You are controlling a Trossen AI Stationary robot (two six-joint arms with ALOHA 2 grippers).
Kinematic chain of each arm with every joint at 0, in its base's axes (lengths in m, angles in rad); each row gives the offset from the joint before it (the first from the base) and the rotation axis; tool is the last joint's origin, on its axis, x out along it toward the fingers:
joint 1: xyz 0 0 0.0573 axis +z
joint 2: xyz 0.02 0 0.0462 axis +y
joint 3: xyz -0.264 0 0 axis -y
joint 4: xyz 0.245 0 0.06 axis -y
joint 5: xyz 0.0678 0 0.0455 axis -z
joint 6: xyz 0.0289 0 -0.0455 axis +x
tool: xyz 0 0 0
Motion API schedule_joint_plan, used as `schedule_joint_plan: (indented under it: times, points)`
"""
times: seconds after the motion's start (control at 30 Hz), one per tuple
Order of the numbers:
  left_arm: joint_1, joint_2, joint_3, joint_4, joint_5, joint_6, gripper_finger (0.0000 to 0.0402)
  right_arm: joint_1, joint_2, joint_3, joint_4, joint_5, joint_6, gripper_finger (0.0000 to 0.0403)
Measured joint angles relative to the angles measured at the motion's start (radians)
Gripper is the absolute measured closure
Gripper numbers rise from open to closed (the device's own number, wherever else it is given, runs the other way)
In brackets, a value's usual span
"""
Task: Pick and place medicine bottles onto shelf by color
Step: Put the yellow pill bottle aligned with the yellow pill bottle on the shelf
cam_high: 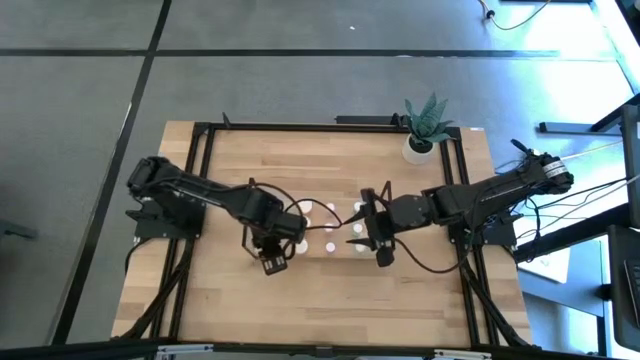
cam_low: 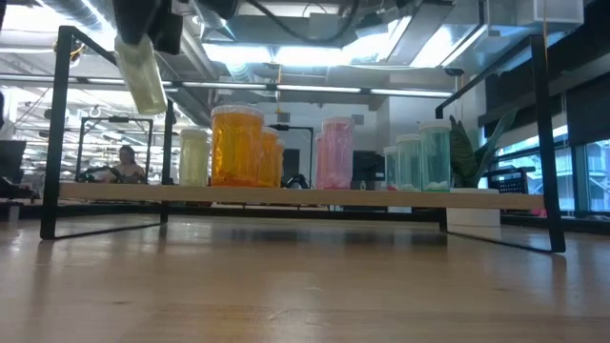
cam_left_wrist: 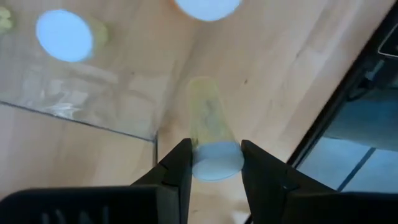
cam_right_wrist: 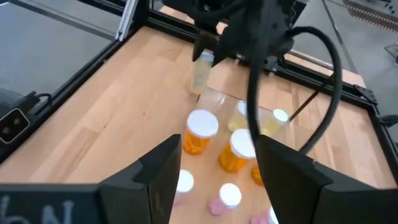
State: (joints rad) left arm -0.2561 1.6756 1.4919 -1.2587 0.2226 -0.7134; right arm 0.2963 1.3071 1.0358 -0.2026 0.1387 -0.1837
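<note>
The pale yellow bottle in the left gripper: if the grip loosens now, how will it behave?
The pale yellow bottle is pinched only at its white cap by the left gripper, body hanging free, so it could probably swing or slip. It looks like light, see-through plastic, so likely not fragile. Being round, it would probably roll on the table if dropped.

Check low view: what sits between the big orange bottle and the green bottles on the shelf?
Smaller orange bottles and pink translucent bottles stand between the large orange bottle and the green bottles on the clear shelf, seen in the low view.

Bright overhead lights – wrist views blurry, glare.
</note>
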Motion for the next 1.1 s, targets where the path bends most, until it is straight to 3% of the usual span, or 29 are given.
schedule_joint_plan:
  times: [0.5, 1.1]
  points:
    - [0.019, 0.135, 0.001, -0.043, -0.026, 0.069, 0.0301, 0.000, 0.000, 0.002, -0.048, 0.000, 0.023, 0.0195]
    - [0.020, 0.145, 0.000, -0.041, -0.076, 0.072, 0.0301, 0.000, 0.000, 0.002, -0.066, 0.000, 0.024, 0.0195]
